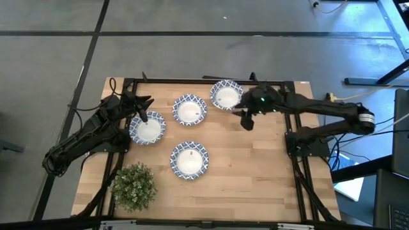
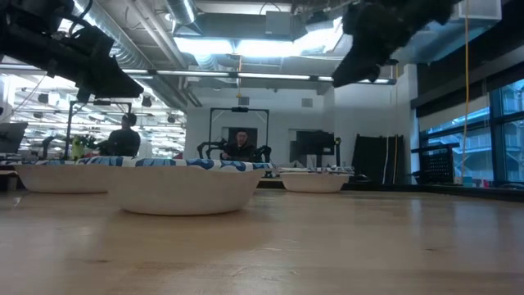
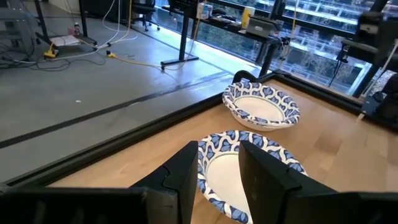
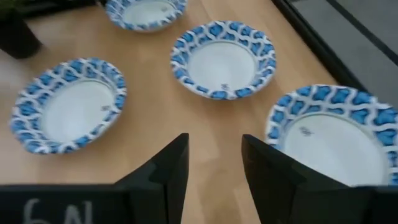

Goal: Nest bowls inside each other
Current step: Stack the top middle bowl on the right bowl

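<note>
Four blue-and-white rimmed bowls sit upright on the wooden table: a left one [image 1: 147,128], a centre one [image 1: 190,110], a far right one [image 1: 226,94] and a near one [image 1: 189,160]. Whether any of them holds another bowl I cannot tell. My left gripper [image 1: 144,107] is open and hangs above the far rim of the left bowl [image 3: 249,171], touching nothing. My right gripper [image 1: 246,121] is open and raised over bare wood just near of the far right bowl [image 4: 336,137]. The low view shows both grippers well above the table.
A green leafy plant [image 1: 134,185] stands at the table's near left corner. A black frame [image 1: 192,80] runs along the table's edges. Bare wood lies on the table's right half and along its near side. People sit in the room [image 2: 239,146] beyond the table.
</note>
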